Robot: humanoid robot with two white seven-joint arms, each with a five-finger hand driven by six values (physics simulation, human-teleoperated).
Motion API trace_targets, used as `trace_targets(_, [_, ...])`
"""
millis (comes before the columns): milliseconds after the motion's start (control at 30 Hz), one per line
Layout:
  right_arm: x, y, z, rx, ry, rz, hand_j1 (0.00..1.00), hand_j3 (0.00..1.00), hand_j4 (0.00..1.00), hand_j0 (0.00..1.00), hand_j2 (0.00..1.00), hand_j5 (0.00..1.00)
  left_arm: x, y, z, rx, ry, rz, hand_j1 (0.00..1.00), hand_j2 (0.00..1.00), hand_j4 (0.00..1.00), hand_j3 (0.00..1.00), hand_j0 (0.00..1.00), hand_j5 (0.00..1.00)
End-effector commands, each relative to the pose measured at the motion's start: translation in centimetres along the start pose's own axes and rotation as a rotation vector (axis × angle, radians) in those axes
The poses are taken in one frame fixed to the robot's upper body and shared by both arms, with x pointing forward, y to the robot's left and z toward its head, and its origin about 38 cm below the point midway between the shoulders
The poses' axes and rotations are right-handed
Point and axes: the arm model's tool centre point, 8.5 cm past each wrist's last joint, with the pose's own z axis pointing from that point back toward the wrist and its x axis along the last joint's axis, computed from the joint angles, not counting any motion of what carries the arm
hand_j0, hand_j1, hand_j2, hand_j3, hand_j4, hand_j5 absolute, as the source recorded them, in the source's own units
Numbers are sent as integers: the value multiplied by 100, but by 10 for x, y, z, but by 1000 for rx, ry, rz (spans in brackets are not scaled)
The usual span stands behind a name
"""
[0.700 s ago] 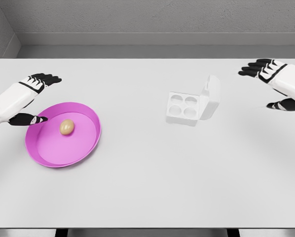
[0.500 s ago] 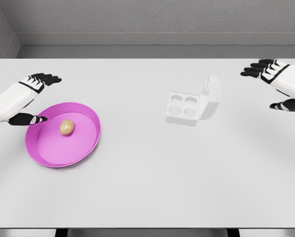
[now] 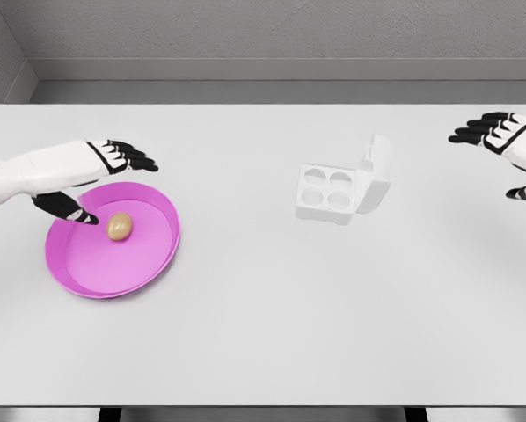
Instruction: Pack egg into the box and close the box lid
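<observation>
With our left hand [image 3: 100,171] spread and empty beside the egg [image 3: 118,226], we risk rolling it across the plate [image 3: 149,264] if we grasp clumsily.

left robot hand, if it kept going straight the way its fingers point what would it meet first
Likely the white egg box: the left robot hand points rightward past the pink plate's far rim, over bare table, behind the egg. Depth is unclear.

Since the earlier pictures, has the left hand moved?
Yes. The left hand has moved to the right, its fingers now above the far rim of the pink plate, and its thumb is closer to the egg.
</observation>
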Motion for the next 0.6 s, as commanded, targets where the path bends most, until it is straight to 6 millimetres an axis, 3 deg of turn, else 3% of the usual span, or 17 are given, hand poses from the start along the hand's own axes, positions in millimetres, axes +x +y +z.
trace_targets(0, [0, 3, 0, 13, -2, -4, 100, 100, 100, 100, 100, 100, 8, -10, -5, 11, -78, 121, 100, 100, 100, 100, 100, 100])
trace_targets(200, [2, 4, -2, 16, -9, -4, 100, 100, 100, 100, 100, 100, 7, 1, 4, 79, -107, 189, 100, 100, 100, 100, 100, 100])
trace_targets(267, [5, 9, -4, 27, -19, -12, 100, 100, 100, 100, 100, 100, -3, -8, 7, 64, -74, 211, 100, 100, 100, 100, 100, 100])
trace_targets(367, [5, 9, -4, 27, -18, -12, 100, 100, 100, 100, 100, 100, -24, -21, 6, -16, 135, 255, 100, 100, 100, 100, 100, 100])
trace_targets(567, [5, 8, -4, 26, -19, -10, 100, 100, 100, 100, 100, 100, -23, -31, 1, -81, 167, 199, 97, 97, 97, 97, 97, 97])
